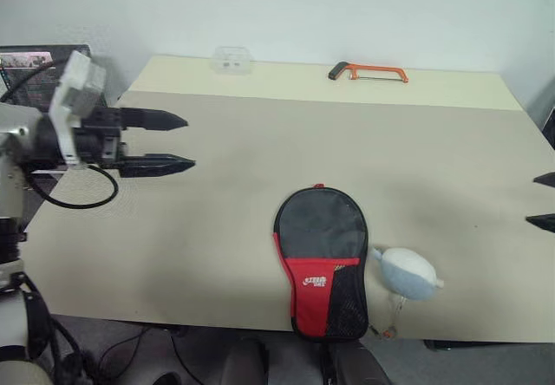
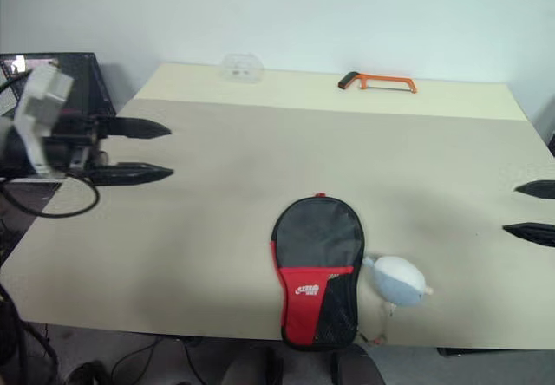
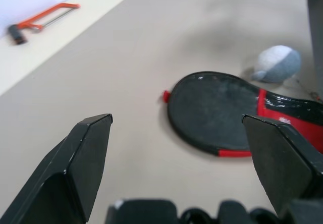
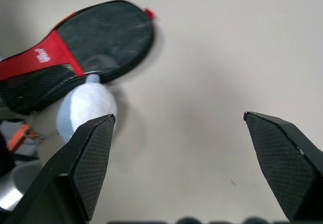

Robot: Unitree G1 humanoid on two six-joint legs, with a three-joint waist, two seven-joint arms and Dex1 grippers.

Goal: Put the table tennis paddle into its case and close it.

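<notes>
The case (image 1: 322, 261) is seen lying flat and apparently zipped at the near edge of the desk (image 1: 217, 194), so the task is judged finished. Both the left end effector (image 1: 169, 144) and right end effector (image 2: 531, 212) are held wide open, empty, well apart from it.

Case (image 1: 322, 264): rounded upper part black w/ a dull grey sheen, thin black trim round its edge, small red tab at the tip. Lower part splits in 2: red panel w/ white logo on the robot's-left side, black mesh patch on the other.

Plush pouch (image 1: 408, 272), just beside the case's mesh side: pale blue body, white top, w/ a small orange bit dangling below it.

Table (image 1: 225, 203) under the case: plain beige; far strip lighter, cream.

Hacksaw (image 1: 368, 73), well beyond the case at the far edge: orange frame, black handle.

Box (image 1: 232, 58), far from the case: clear, colourless.

Both grippers' fingers (image 1: 156, 121): black.
</notes>
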